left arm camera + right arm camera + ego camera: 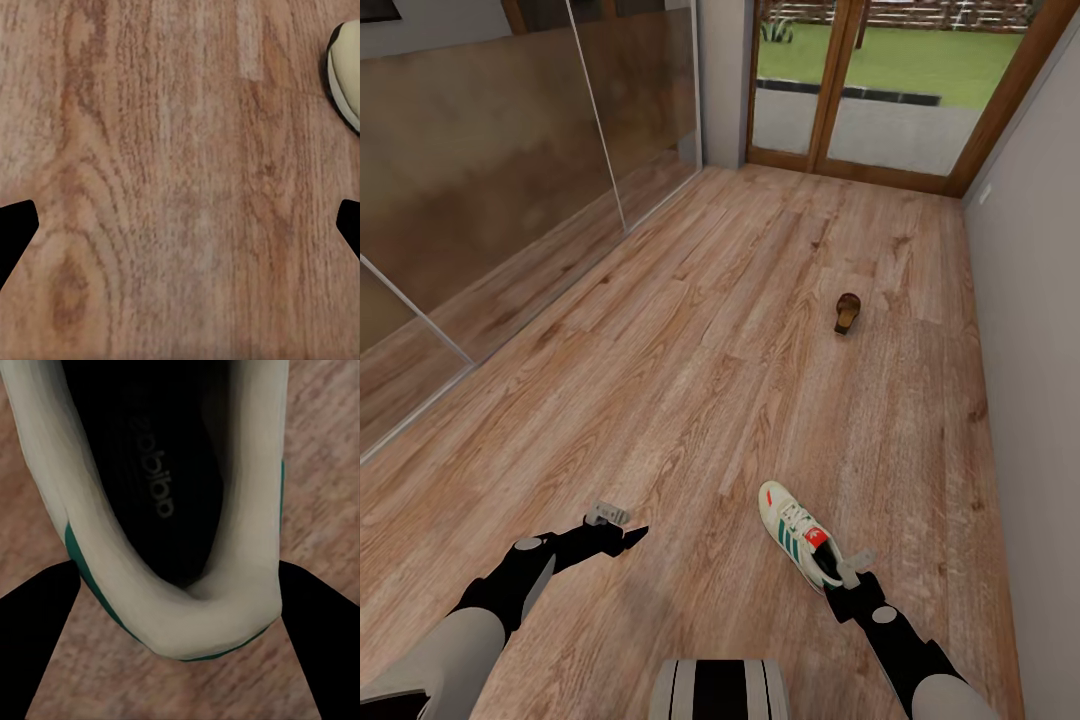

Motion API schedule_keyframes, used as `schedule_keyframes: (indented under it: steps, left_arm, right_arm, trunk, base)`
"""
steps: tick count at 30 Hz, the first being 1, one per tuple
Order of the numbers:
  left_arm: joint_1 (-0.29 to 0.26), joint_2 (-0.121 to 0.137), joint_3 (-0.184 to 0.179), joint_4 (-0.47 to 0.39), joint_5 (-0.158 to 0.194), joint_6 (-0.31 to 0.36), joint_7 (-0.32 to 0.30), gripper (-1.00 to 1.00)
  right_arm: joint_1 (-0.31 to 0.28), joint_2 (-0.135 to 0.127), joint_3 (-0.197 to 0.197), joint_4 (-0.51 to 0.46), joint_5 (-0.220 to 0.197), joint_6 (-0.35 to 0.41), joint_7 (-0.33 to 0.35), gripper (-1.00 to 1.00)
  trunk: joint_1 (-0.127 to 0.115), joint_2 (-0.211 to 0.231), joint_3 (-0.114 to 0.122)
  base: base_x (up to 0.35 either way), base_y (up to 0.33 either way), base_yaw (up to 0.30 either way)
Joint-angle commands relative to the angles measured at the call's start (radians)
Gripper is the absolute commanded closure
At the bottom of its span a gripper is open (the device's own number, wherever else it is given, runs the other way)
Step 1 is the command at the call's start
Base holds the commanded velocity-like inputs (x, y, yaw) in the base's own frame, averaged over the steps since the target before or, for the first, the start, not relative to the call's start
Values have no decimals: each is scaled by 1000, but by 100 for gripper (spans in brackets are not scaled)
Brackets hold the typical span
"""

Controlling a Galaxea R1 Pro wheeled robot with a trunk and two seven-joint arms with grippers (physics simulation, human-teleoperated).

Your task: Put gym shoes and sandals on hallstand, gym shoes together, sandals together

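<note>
From the head camera, a corridor with a wood-plank floor (690, 330) runs toward glass doors (860, 90) with a lawn beyond; a glossy brown panelled wall (490, 160) lines the left side and a plain grey wall (1040, 300) the right. One white gym shoe (800, 533) with green stripes and a red tongue patch lies on the floor near the robot, toe pointing away. The right gripper (850, 578) sits right at the shoe's heel. Farther down the corridor, a single dark brown sandal (847, 313) rests on the floor, well apart from the shoe. The left gripper (622, 535) hangs over bare floor to the shoe's left. In the left wrist camera, the gripper's black fingers (15, 232) are spread wide over bare planks, with the shoe's white toe (345, 71) at the frame edge. In the right wrist camera, the fingers (37, 645) are spread, one on either side of the shoe's heel (202, 622); whether they touch it cannot be told.
</note>
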Motion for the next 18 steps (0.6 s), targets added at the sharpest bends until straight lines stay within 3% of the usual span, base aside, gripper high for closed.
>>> schedule_keyframes:
  steps: [1, 18]
  left_arm:
    - [0, -1, 9, -1, -10, 0, -7, -100]
    - [2, 0, 9, -4, -10, 0, -7, -100]
  right_arm:
    - [0, 1, -8, -1, 6, -4, 8, 100]
    - [0, 1, -8, -1, 6, -4, 8, 100]
  trunk:
    - [0, 0, -1]
    - [0, 0, -1]
  base:
    - [0, 0, 0]
    - [0, 0, 0]
